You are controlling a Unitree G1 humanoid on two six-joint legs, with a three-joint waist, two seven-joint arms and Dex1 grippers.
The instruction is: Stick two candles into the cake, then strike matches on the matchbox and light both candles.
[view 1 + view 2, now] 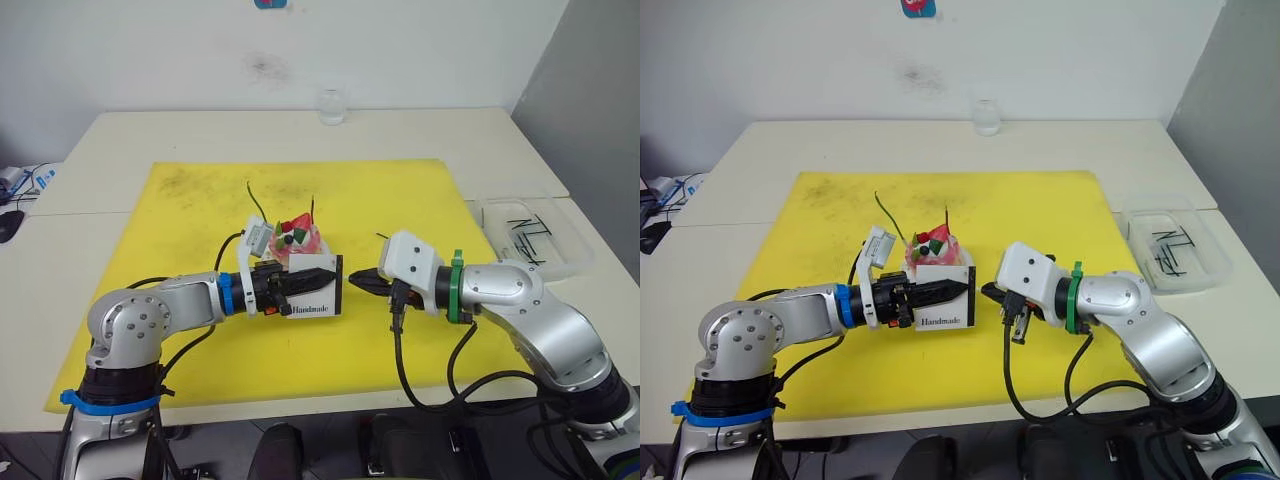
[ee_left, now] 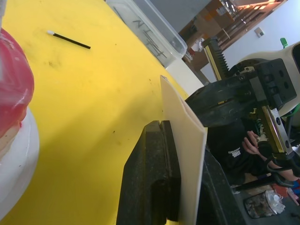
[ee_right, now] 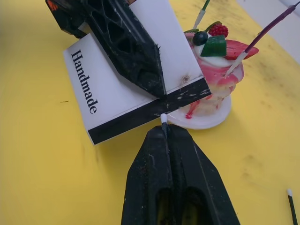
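Observation:
The pink-and-white cake (image 1: pixel 298 241) sits on its small plate in the middle of the yellow mat. A green candle (image 1: pixel 256 203) and a dark red candle (image 1: pixel 313 212) stand stuck in its top. My left gripper (image 1: pixel 312 275) is shut on the white matchbox (image 3: pixel 126 89), holding it on edge just in front of the cake, black strip toward the right arm. My right gripper (image 3: pixel 164 133) is shut on a match (image 3: pixel 163 123). The match's white tip touches the black strip. Another match (image 2: pixel 69 40) lies loose on the mat behind the right gripper.
A clear plastic tray (image 1: pixel 525 235) with several dark sticks stands off the mat's right edge. A small glass (image 1: pixel 331 106) is at the table's far edge. The yellow mat (image 1: pixel 190 210) is bare to the left of the cake and along the front.

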